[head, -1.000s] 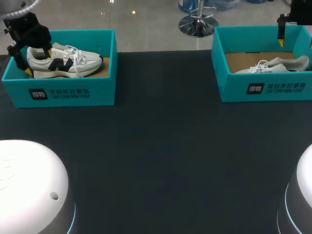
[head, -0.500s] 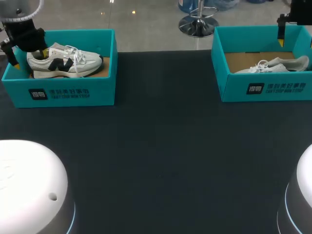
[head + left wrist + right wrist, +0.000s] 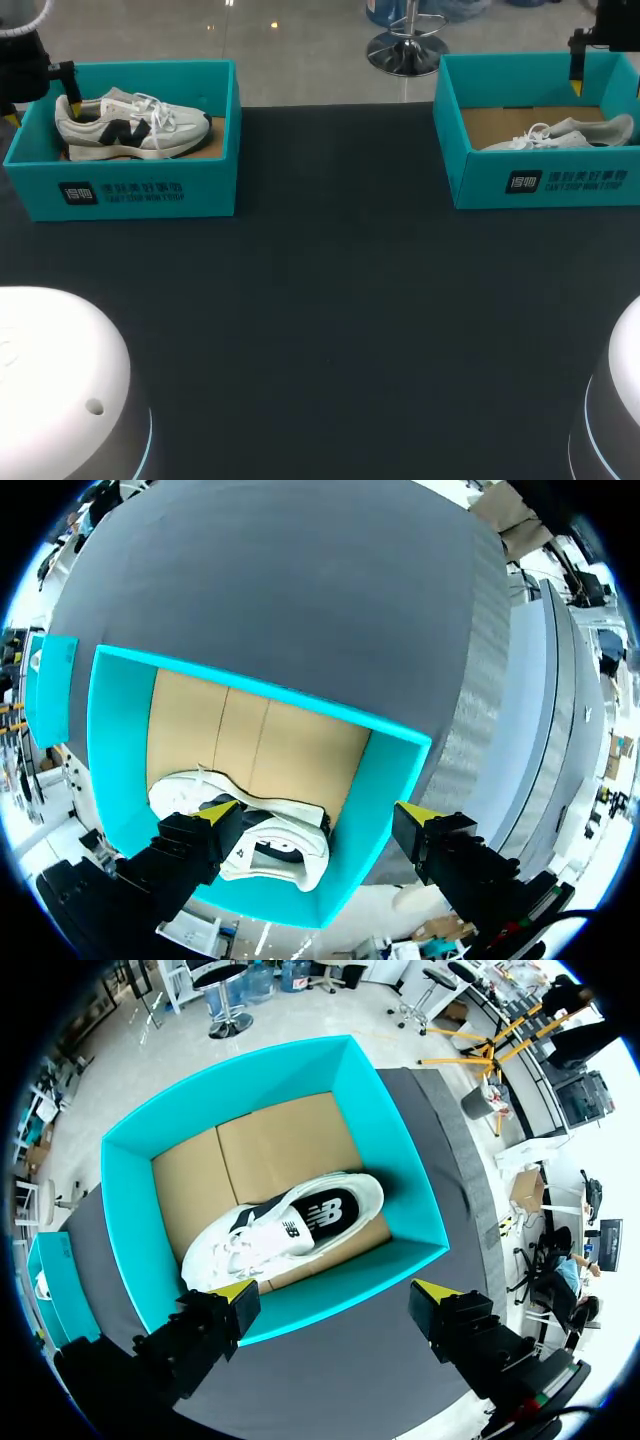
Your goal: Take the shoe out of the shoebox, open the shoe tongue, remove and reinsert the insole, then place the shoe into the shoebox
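Left jaws, spread apart, straddle the end wall of the shoebox [image 3: 384, 802], the shoe [image 3: 278, 842] heel-first just beneath, lying along their gap

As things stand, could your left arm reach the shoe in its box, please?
Probably yes: the box has no lid and nothing covers the shoe. The open left tool straddles the box's end wall, so it should shift inward first.

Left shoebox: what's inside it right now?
One white shoe with dark side marks sits on the brown cardboard floor of the left shoebox. The floor under the shoe is covered, and the insole cannot be made out.
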{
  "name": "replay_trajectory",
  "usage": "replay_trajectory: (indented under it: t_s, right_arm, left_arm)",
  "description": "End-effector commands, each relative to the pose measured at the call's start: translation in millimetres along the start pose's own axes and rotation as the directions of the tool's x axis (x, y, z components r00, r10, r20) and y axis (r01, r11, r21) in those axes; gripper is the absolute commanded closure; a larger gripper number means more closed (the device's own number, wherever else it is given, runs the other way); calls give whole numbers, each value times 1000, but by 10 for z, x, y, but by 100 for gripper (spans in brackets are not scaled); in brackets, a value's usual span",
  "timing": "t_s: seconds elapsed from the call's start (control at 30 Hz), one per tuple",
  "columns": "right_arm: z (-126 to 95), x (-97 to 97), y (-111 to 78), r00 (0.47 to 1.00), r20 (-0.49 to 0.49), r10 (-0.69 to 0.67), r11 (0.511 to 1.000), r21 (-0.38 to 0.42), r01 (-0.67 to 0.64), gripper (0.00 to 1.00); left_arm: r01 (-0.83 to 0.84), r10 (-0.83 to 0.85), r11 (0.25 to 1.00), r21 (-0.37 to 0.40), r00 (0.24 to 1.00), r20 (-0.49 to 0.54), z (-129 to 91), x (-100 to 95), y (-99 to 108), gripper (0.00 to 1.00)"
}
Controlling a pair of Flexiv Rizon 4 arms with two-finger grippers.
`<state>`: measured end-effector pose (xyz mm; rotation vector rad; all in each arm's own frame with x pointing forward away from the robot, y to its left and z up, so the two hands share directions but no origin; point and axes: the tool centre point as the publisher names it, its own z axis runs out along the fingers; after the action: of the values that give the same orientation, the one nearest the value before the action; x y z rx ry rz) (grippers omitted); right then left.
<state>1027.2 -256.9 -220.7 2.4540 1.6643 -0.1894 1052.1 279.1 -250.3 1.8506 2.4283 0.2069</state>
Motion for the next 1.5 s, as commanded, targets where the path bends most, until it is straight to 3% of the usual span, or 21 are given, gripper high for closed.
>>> replay_trajectory:
  t_s: [0.03,0.2,0.93,1.33,1.5]
  right_arm:
    - [3,-5,-10,1000,-1,1,1000,-3,-1,0]
    - [3,-5,-10,1000,-1,1,1000,-3,-1,0]
    - [3,-5,-10,1000,-1,1,1000,-3,-1,0]
    - [3,-5,-10,1000,-1,1,1000,-3,-1,0]
    - [3,-5,-10,1000,-1,1,1000,-3,-1,0]
  left_arm:
    - [-261,261,965,-5,965,2,80,45,150,0]
    - [-330,329,944,15,944,19,137,52,366,0]
    - [-330,329,944,15,944,19,137,52,366,0]
    - [-307,307,952,-1,952,17,330,-157,1008,0]
    - [-290,289,956,36,957,26,423,-227,1226,0]
